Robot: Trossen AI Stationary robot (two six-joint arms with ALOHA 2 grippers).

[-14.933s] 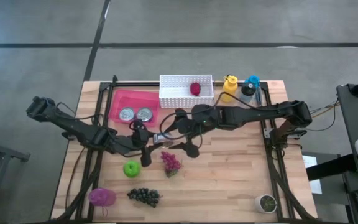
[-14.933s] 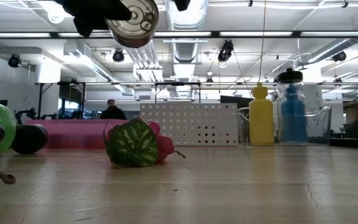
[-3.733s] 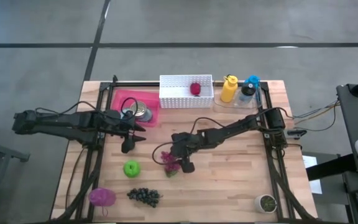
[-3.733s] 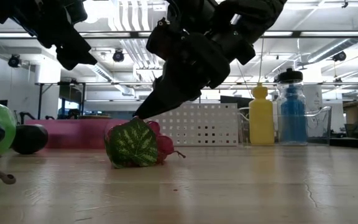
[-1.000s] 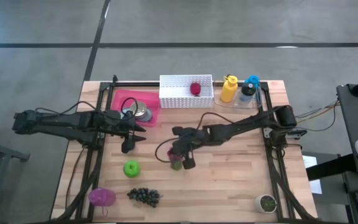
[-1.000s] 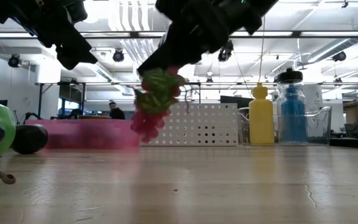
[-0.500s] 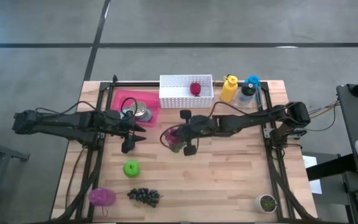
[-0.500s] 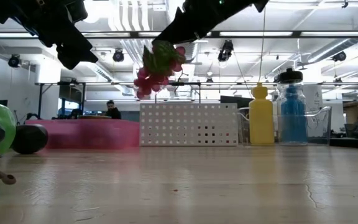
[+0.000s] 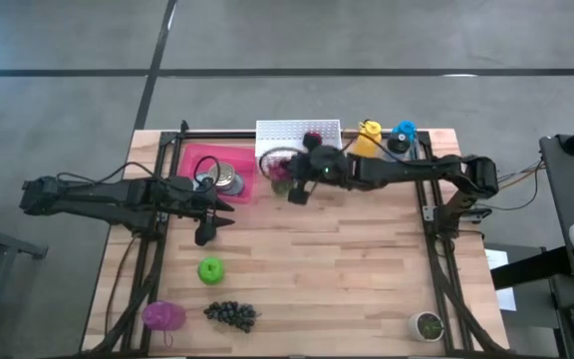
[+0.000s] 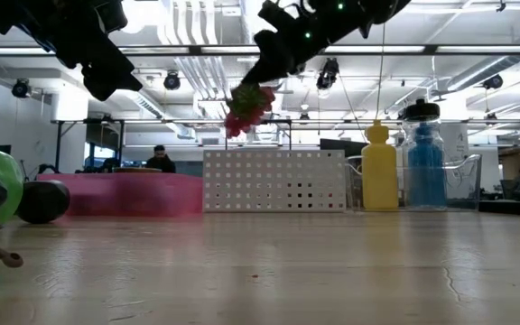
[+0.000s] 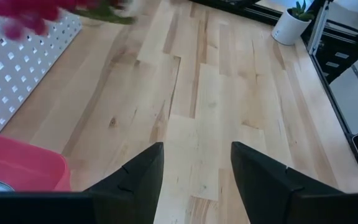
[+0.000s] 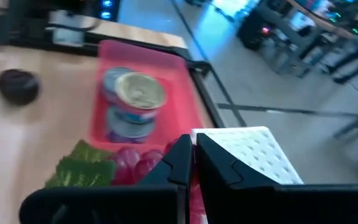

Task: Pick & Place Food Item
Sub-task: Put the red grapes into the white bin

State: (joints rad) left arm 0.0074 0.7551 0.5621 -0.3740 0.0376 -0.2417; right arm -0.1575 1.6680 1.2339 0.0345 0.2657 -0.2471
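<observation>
Above the front edge of the white basket, my right end effector is clenched on the stem of the red grapes, which hang clear of the surface with their green leaf on top. Seen from the low camera, the bunch hangs above the basket's perforated wall. From my right wrist, the grapes and leaf sit just ahead of my fingers, with the pink tray and its three cans beyond.

My left end effector waits just beside the pink tray, raised off the surface, its fingers parted and grasping nothing.

A yellow bottle and a blue-capped bottle stand beside the basket. A green apple, dark grapes and a magenta item lie near the front left. A small potted plant stands at the front right.
</observation>
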